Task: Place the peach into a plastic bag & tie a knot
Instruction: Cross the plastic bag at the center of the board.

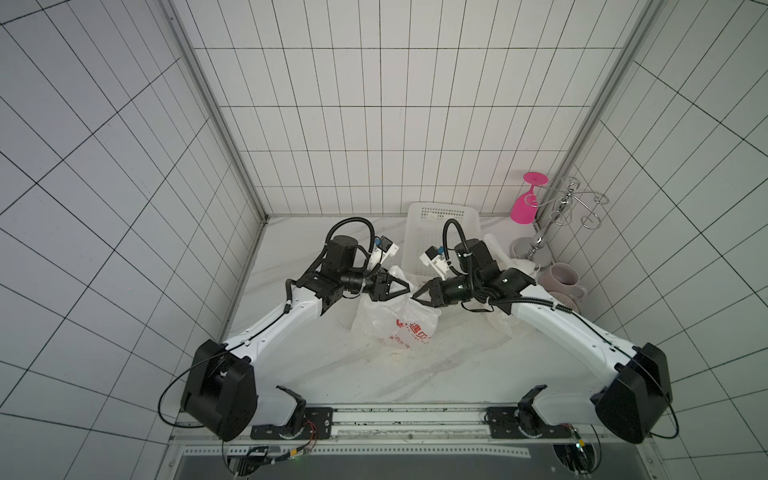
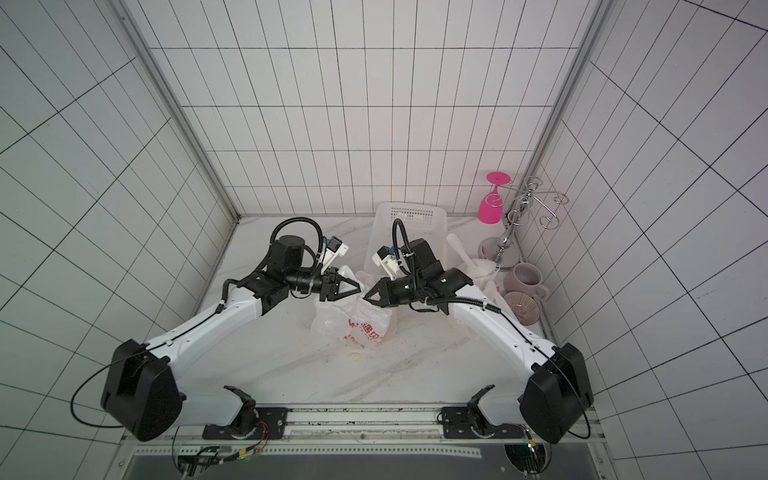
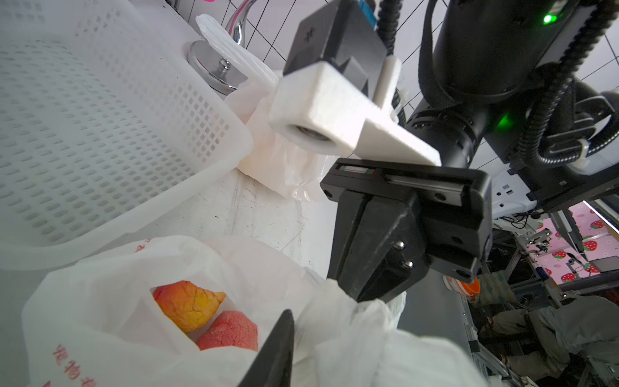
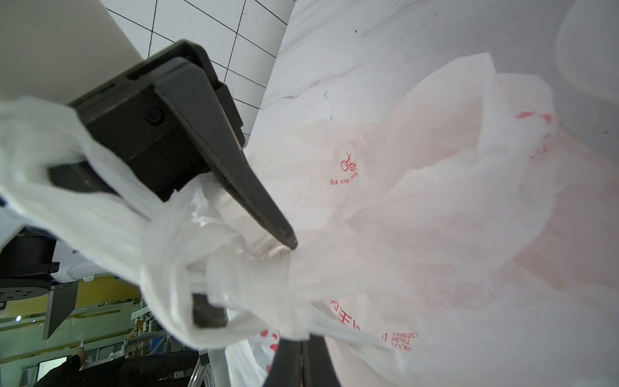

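The white plastic bag (image 1: 395, 322) with red print lies mid-table, its top pulled up between both grippers. Through the bag's mouth the left wrist view shows the orange-yellow peach (image 3: 187, 305) beside a pink-red fruit (image 3: 231, 331). My right gripper (image 1: 415, 296) is shut on a bunched strip of the bag's top (image 4: 294, 284); its fingertips (image 4: 291, 365) press together there. My left gripper (image 1: 405, 289) faces it a few centimetres away, jaws apart. In the right wrist view, bag plastic drapes round one of the left gripper's fingers (image 4: 207, 311), and the other finger (image 4: 254, 201) is bare.
A white perforated basket (image 1: 440, 216) stands behind the grippers. At the back right a chrome rack (image 1: 569, 208) carries a pink glass (image 1: 525, 203). A mauve mug (image 1: 561, 280), a ribbed bowl (image 1: 567, 300) and crumpled white wrapping (image 1: 519, 262) lie by the right arm.
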`<act>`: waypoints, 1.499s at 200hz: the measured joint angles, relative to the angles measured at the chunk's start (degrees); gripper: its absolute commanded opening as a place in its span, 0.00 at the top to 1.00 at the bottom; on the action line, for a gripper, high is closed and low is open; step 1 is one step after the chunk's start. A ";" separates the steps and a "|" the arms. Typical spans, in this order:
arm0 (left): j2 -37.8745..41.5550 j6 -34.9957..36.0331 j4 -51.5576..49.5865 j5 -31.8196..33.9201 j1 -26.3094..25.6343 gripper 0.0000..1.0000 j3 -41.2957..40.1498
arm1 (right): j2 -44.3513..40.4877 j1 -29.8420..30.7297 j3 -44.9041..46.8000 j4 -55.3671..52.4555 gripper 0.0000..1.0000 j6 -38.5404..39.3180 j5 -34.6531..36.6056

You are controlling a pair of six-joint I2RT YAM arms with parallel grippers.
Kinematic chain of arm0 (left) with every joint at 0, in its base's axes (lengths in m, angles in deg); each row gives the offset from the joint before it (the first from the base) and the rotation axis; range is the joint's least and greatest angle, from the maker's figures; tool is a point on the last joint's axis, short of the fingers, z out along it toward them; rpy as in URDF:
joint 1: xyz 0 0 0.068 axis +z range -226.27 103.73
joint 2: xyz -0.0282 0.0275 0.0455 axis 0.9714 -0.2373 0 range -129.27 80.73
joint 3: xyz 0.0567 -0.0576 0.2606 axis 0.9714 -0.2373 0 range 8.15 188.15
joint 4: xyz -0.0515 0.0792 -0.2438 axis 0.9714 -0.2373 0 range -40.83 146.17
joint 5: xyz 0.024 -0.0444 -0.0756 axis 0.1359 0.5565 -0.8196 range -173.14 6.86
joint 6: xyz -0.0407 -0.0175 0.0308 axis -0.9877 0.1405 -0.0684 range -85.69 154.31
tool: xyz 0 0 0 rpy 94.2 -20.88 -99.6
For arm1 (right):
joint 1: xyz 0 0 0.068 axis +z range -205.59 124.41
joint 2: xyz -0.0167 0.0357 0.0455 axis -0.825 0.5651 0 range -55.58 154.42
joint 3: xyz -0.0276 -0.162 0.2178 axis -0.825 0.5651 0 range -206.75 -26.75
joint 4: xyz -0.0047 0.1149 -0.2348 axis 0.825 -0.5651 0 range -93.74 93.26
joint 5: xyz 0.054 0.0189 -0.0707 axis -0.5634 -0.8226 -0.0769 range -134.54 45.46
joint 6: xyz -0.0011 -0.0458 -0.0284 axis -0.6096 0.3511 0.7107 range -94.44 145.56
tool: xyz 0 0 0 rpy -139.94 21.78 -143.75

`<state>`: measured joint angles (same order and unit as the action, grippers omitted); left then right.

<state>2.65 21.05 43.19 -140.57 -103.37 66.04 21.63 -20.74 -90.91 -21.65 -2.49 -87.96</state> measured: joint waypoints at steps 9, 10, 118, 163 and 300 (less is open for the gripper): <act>0.37 0.70 -0.37 0.02 0.00 0.49 -0.13 | 0.00 0.00 0.13 0.20 1.00 -0.15 -0.13; 0.39 0.74 -0.37 0.00 0.00 0.49 -0.15 | 0.00 0.00 0.13 0.22 1.00 -0.15 -0.13; 0.61 1.29 -2.91 2.27 0.00 0.52 -0.15 | 0.22 0.22 1.07 0.96 1.00 -0.85 -0.33; -0.07 1.05 -3.61 2.49 -0.20 0.58 -0.04 | 0.22 1.57 1.49 1.05 1.00 -1.31 0.59; 1.73 11.04 -1.55 0.04 -0.28 1.00 -0.63 | -6.34 -4.70 1.49 0.11 0.58 -0.04 -7.28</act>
<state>4.38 32.09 41.64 -140.53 -103.65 65.40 15.29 -25.44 -89.43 -21.54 -2.53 -95.24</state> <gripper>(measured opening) 0.047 0.417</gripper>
